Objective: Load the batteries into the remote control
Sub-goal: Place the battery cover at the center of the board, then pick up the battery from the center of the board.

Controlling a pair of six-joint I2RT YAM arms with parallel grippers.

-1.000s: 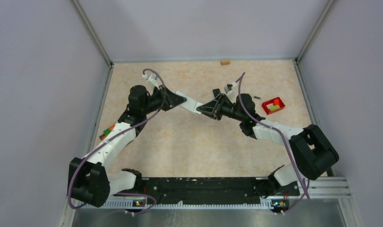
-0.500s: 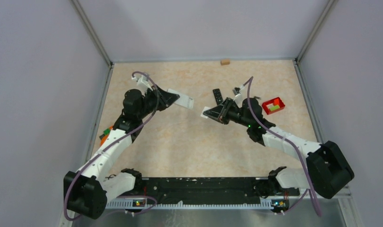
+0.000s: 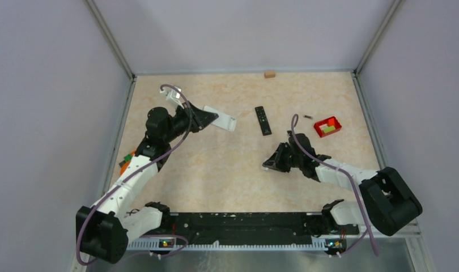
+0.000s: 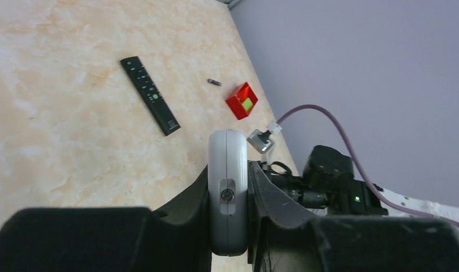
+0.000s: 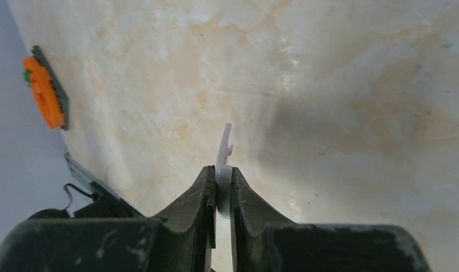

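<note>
My left gripper [image 3: 207, 119] is shut on a white remote control [image 3: 222, 120], held on edge above the table just left of centre; the left wrist view shows its narrow end [image 4: 228, 170] pinched between the jaws. My right gripper [image 3: 270, 164] hangs low over the table right of centre, shut on a thin white cover piece [image 5: 224, 147] with a small hook at its tip. A black remote [image 3: 263, 120] lies flat between the two arms. One tiny dark battery [image 3: 307, 117] lies beside a red tray [image 3: 327, 126].
The red tray [image 4: 242, 101] holds yellow-green blocks at the far right. An orange and green object [image 3: 127, 158] lies by the left wall, also in the right wrist view [image 5: 43, 90]. A small tan block [image 3: 269, 73] sits at the far edge.
The grippers have parted. My right gripper has drawn back toward the near side and dropped low with the white cover piece. The left gripper has barely moved with the white remote, and the black remote is now uncovered.
</note>
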